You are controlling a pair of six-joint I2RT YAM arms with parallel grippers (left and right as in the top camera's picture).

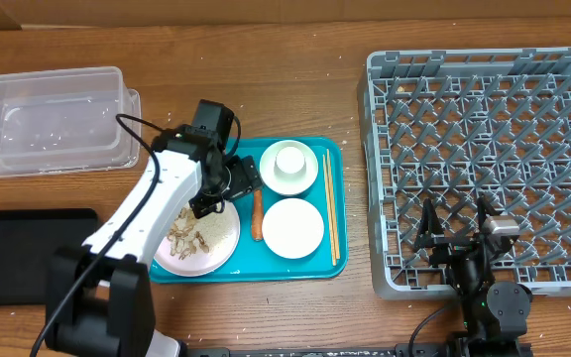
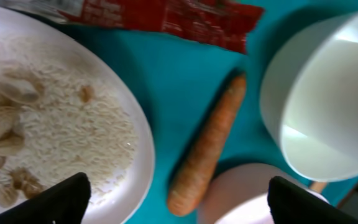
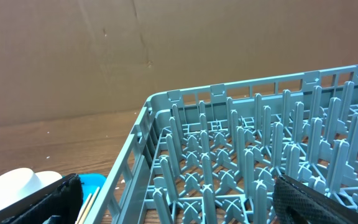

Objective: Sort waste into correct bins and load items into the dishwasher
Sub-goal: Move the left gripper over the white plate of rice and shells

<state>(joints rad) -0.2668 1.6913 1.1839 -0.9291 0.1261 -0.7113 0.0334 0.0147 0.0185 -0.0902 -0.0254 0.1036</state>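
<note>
Carrot (image 2: 207, 146) lies on the teal tray (image 2: 185, 74), in a narrow lane between the plate (image 2: 143, 143) rim and the bowls (image 2: 328, 99), close to both. Above it hangs the left gripper (image 2: 188, 202), jaws wide and empty. The wrapper (image 2: 166, 15) lies just past the carrot's far tip. Scraps (image 2: 5, 124) cover the plate. The right gripper (image 3: 185, 202), jaws wide and empty, is over the rack (image 3: 229, 155) near its left wall. The tub (image 1: 53, 119) and black tray (image 1: 18, 253) sit on open table to the left.

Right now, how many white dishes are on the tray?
4: plate left, partly under the arm; back bowl with a cup in it; front bowl. The arm may hide more.
</note>
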